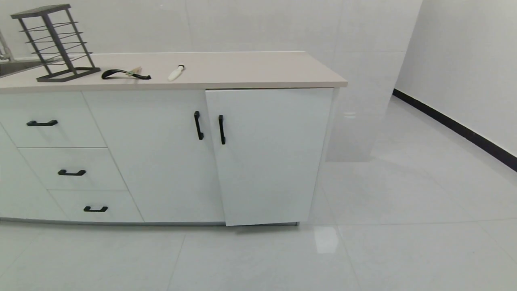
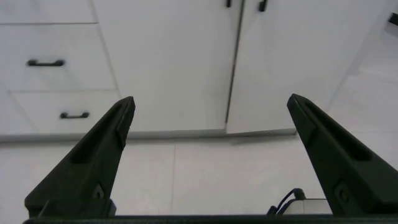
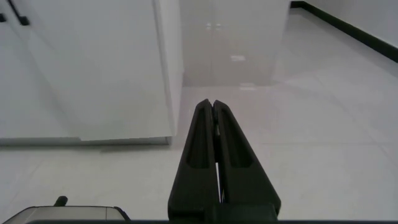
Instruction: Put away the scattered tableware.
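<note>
On the beige countertop (image 1: 250,68) lie a black-handled utensil (image 1: 124,74) and, a little to its right, a small white-handled utensil (image 1: 176,72). A dark wire rack (image 1: 54,42) stands at the counter's left end beside a sink (image 1: 16,66). My left gripper (image 2: 211,106) is held high, above counter height, facing the cabinet fronts, open with nothing between its fingers. My right gripper (image 3: 214,106) is shut and empty, held above counter height, well back from the cabinet.
White cabinet with two doors (image 1: 210,153) and black handles, the right door slightly ajar. Three drawers (image 1: 70,171) sit at the left. Glossy tiled floor (image 1: 404,226) spreads out in front and to the right; a wall with a black skirting (image 1: 456,127) lies far right.
</note>
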